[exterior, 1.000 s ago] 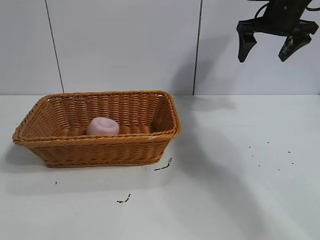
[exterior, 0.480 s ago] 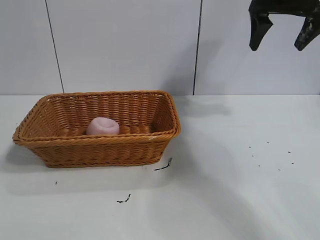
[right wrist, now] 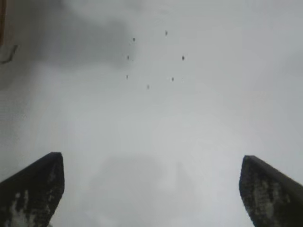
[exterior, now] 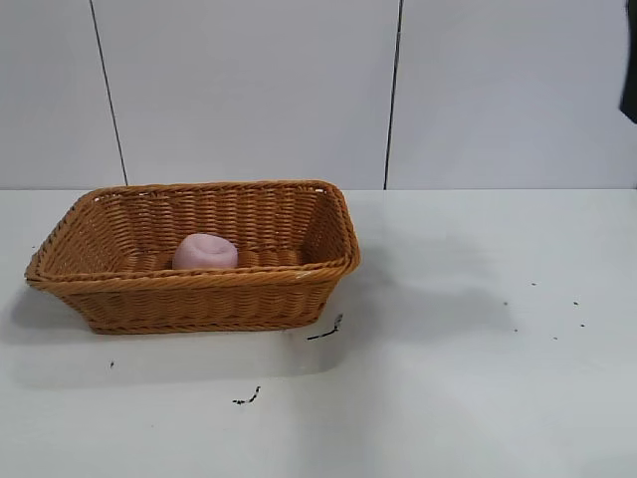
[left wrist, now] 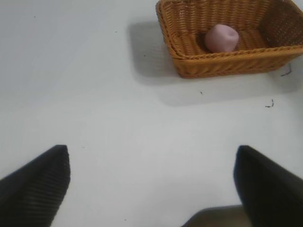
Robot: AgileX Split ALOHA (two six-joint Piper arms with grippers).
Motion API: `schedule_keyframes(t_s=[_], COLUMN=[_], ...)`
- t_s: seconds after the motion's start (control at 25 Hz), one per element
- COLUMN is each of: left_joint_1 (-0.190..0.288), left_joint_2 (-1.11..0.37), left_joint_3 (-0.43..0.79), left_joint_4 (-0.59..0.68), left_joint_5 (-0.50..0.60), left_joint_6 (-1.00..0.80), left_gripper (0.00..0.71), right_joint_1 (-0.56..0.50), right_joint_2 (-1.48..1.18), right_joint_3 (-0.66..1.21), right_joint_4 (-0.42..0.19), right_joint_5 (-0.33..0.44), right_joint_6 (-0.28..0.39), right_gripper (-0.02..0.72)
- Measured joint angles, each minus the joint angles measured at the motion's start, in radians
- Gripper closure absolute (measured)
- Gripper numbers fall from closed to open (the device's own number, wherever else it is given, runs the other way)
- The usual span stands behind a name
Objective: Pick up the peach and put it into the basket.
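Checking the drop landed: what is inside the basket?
Only the peach lies inside the basket, on its floor. The near wall hides the floor in front of it.

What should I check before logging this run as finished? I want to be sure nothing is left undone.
1. Peach inside the basket: ok.
2. Basket upright on the table: ok.
3. Right end effector open, holding nothing, over bare table: ok.
4. Left end effector open, apart from the basket: ok.
5. Right arm fully parked: cannot tell, only a sliver shows at the exterior view's edge.
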Motion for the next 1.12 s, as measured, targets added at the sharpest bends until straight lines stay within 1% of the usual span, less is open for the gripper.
schedule_keyframes(t_s=[0.12, 0.2, 0.32, 0.56, 0.76, 1.12], left_joint_1=[0.000, 0.000, 0.000, 0.000, 0.000, 0.000], left_joint_2=[0.000, 0.000, 0.000, 0.000, 0.000, 0.000], left_joint_3=[0.000, 0.000, 0.000, 0.000, 0.000, 0.000], left_joint_4=[0.000, 0.000, 0.000, 0.000, 0.000, 0.000], left_joint_5=[0.000, 0.000, 0.000, 0.000, 0.000, 0.000], left_joint_6=[0.000, 0.000, 0.000, 0.000, 0.000, 0.000], left_gripper=[0.018, 0.018, 0.018, 0.018, 0.018, 0.018], right_joint_1=[0.000, 0.000, 0.000, 0.000, 0.000, 0.000], right_joint_2=[-0.211, -0.347, -0.537, -0.779, -0.883, -0.889], right_joint_3=[0.135, 0.197, 0.247, 0.252, 0.253, 0.254], right_joint_4=[-0.001, -0.001, -0.002, -0.002, -0.006, -0.013], right_joint_5=[-0.087, -0.116, -0.118, -0.121, -0.121, -0.121], right_joint_6=[0.000, 0.000, 0.000, 0.018, 0.025, 0.030], right_gripper=[0.014, 0.014, 0.014, 0.014, 0.014, 0.014])
